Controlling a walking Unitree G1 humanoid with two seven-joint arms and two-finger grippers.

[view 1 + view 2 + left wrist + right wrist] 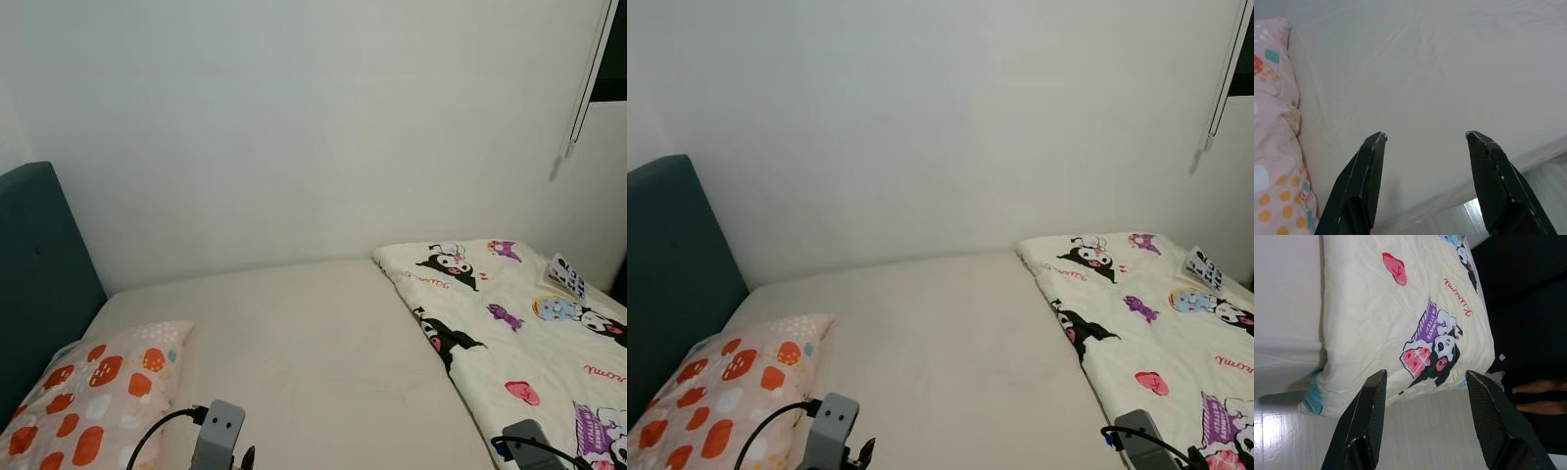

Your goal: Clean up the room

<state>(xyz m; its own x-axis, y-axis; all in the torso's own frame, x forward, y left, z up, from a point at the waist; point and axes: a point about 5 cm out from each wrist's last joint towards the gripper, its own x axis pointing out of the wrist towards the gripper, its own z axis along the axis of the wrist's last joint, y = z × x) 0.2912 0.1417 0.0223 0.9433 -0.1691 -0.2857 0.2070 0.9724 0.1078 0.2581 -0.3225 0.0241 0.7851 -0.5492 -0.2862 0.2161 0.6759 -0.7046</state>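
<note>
Quilt: the cartoon-print quilt (pixel 509 343) lies folded on the right part of the mattress (pixel 323 352), against the wall.
Quilt axis: long axis runs from the wall toward the near edge; its near corner overhangs.
Pillow: the strawberry-print pillow (pixel 88 397) sits by the teal headboard (pixel 39 284).
Left gripper (pixel 1425 139): fingers spread, empty, over bare sheet.
Right gripper (pixel 1422 377): fingers spread, empty, over the quilt's near corner.
Risk: pinching only one layer could unfold the quilt and slide it to the floor.

Matt cloth sheet (pixel 313 343); soft printed cotton-like blanket (pixel 519 333); glossy floor (pixel 1415 431).
</note>
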